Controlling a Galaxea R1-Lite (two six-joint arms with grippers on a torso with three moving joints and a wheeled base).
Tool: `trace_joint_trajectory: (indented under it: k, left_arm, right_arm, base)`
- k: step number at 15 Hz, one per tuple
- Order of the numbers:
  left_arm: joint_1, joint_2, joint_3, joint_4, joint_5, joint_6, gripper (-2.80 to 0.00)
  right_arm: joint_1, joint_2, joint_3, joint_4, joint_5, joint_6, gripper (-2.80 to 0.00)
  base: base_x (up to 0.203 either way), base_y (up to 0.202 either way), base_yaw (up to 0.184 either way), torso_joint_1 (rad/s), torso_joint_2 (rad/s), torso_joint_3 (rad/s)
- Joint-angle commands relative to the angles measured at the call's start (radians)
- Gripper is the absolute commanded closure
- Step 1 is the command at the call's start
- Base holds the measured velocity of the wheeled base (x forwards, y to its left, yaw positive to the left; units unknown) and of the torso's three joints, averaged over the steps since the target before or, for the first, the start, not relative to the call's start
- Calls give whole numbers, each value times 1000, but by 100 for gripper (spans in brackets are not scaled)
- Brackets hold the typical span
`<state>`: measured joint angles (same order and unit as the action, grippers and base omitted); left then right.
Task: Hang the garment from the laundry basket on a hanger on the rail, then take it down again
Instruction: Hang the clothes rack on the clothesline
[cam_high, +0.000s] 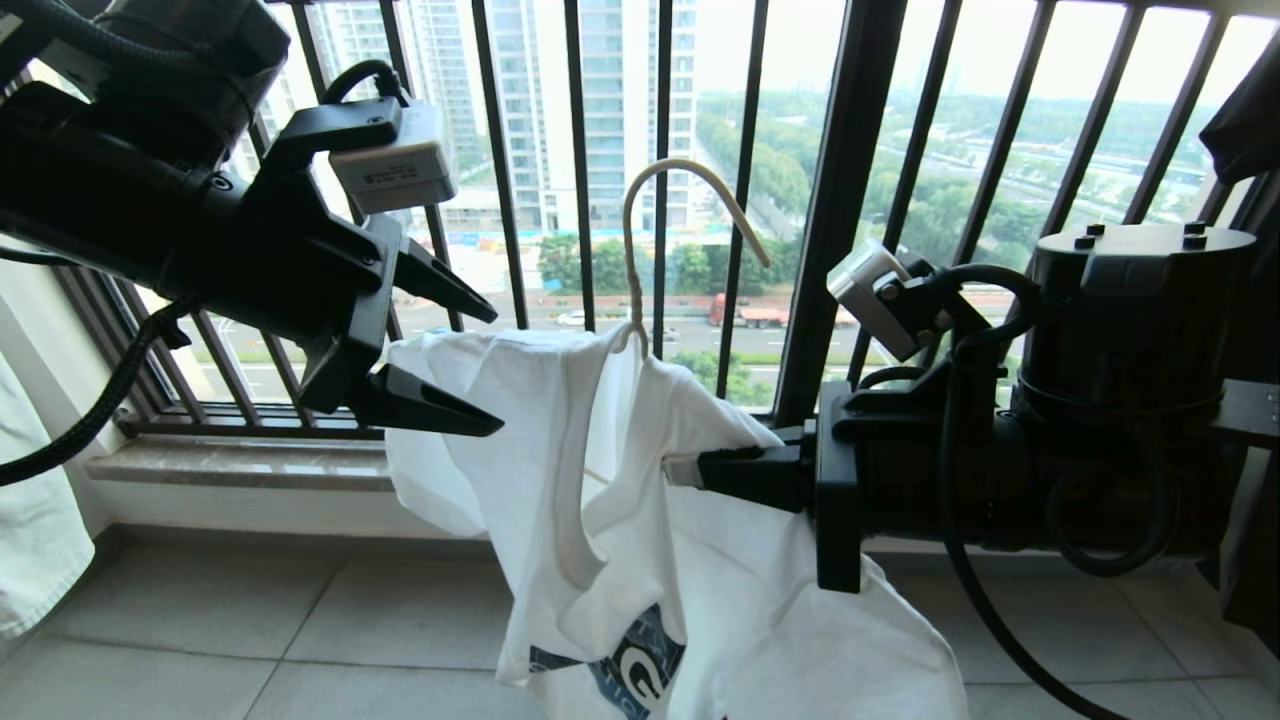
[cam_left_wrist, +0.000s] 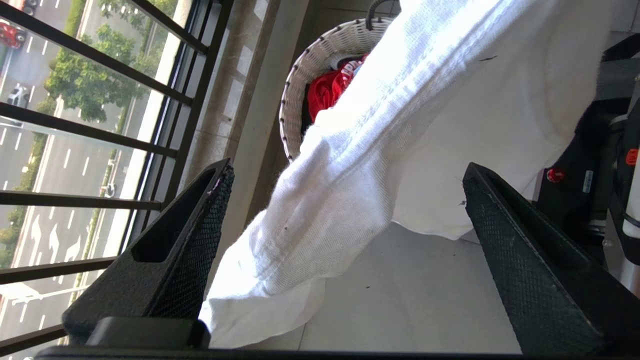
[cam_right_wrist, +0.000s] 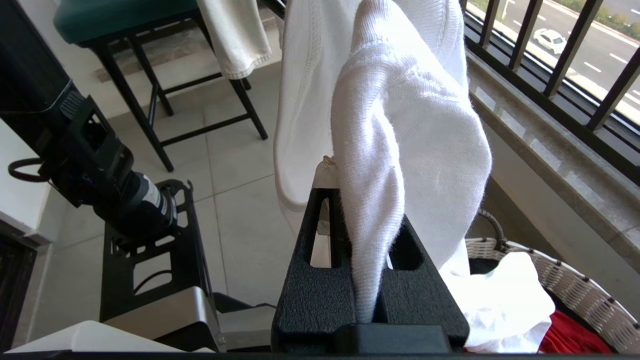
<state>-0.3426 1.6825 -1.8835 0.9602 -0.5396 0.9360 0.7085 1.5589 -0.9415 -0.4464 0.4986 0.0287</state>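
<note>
The garment (cam_high: 620, 520), a white T-shirt with a dark blue print low on its front, is already threaded onto the hanger (cam_high: 640, 250), whose cream hook stands free in the air in front of the window railing (cam_high: 850, 200); no rail is in view, so the hook catches on nothing; the right end effector (cam_high: 690, 470), at mid right, is clamped shut on the shirt's shoulder and, it seems, on the hanger arm inside the cloth, and carries the whole load; the left end effector (cam_high: 460, 360), on the left, has its jaws spread wide and empty, with the shirt's other shoulder and sleeve just beside its tips, the cloth lying between the fingers (cam_left_wrist: 200, 235) in the left wrist view without being pinched; the laundry basket (cam_right_wrist: 565, 285) sits on the floor below near the window, with red and white cloth inside it; judging from this, the shirt is out of the basket and dressed on the hanger, while hooking it on the rail and taking it down again are not yet done
</note>
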Motion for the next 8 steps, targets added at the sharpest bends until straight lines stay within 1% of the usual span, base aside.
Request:
trace_joint_trajectory:
  k: [1,5,8]
  left_arm:
    - [0,45,-36,5,-3,20,-280]
    - [-1,78,-51,-14,-7,33,-280]
    - [-2,71,-45,-2,-7,33,-280]
  right_arm:
    - [0,7,0,-3,11,2,0]
    - [1,0,7,-4,12,0,0]
    - [0,0,9,-6,21,0,0]
  base:
    - [0,0,0,0,0,0]
    - [0,0,0,0,0,0]
    - [0,0,0,0,0,0]
